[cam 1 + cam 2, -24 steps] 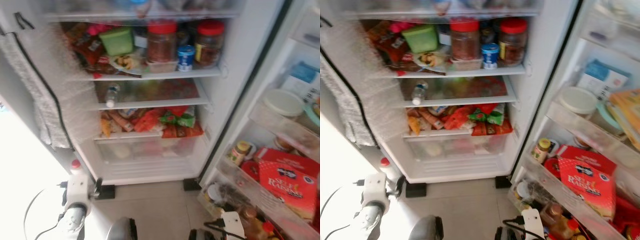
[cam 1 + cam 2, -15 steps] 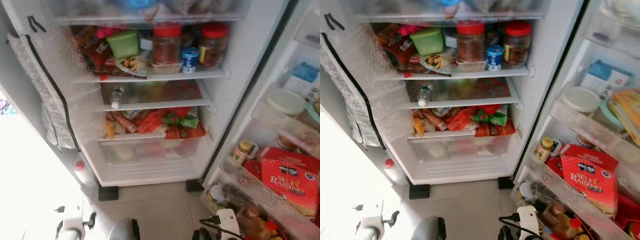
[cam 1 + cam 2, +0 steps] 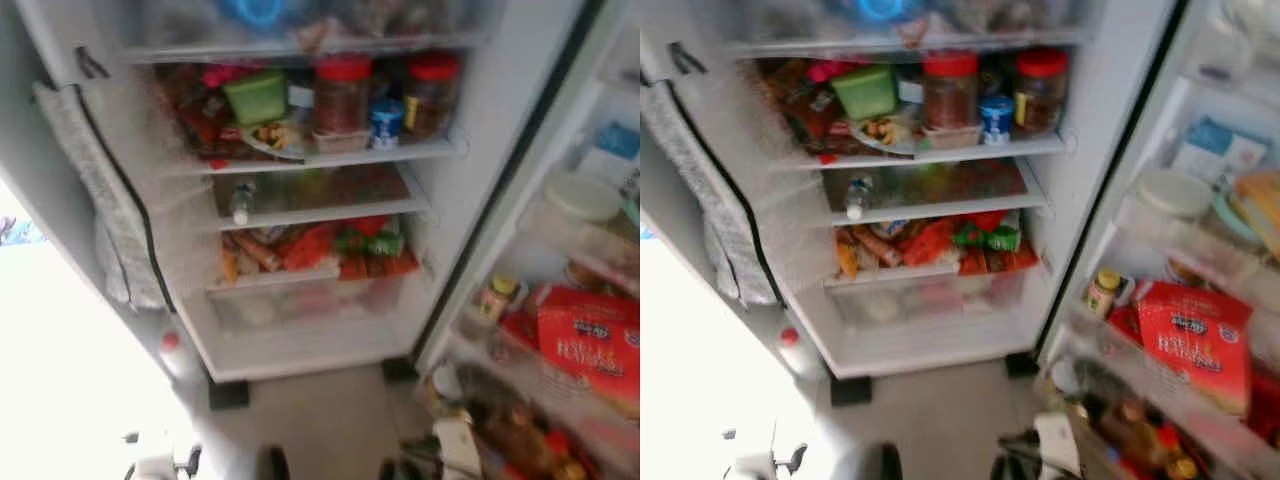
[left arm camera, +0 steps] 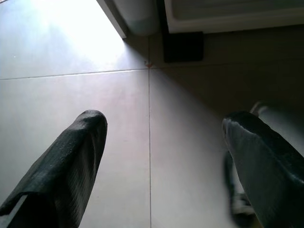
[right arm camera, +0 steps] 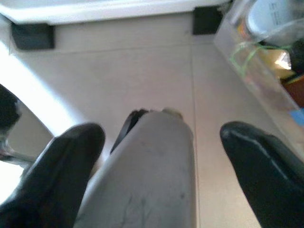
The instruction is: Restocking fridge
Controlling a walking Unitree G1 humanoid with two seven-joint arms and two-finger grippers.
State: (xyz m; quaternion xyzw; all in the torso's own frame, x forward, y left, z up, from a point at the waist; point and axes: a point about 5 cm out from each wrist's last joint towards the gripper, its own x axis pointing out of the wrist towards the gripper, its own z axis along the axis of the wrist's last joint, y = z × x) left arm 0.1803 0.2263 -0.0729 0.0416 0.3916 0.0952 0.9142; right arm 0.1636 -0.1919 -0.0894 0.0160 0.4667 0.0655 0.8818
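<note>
Plainly, both arms hang low over the tiled floor (image 4: 118, 118) with nothing held: the left gripper (image 4: 164, 156) has its fingers spread wide, and so does the right gripper (image 5: 161, 161). The open fridge (image 3: 930, 330) stands ahead of and above them, its shelves packed; the door bin (image 5: 256, 71) sits just beside the right gripper. A careless lift could clip that bin or topple the red-lidded jars (image 3: 950, 90).

Home kitchen: stocked open fridge (image 3: 940, 200).

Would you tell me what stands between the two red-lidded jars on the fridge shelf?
A small blue-lidded tub stands between the left red-lidded jar and the right red-lidded jar, seen in both eye views.
</note>
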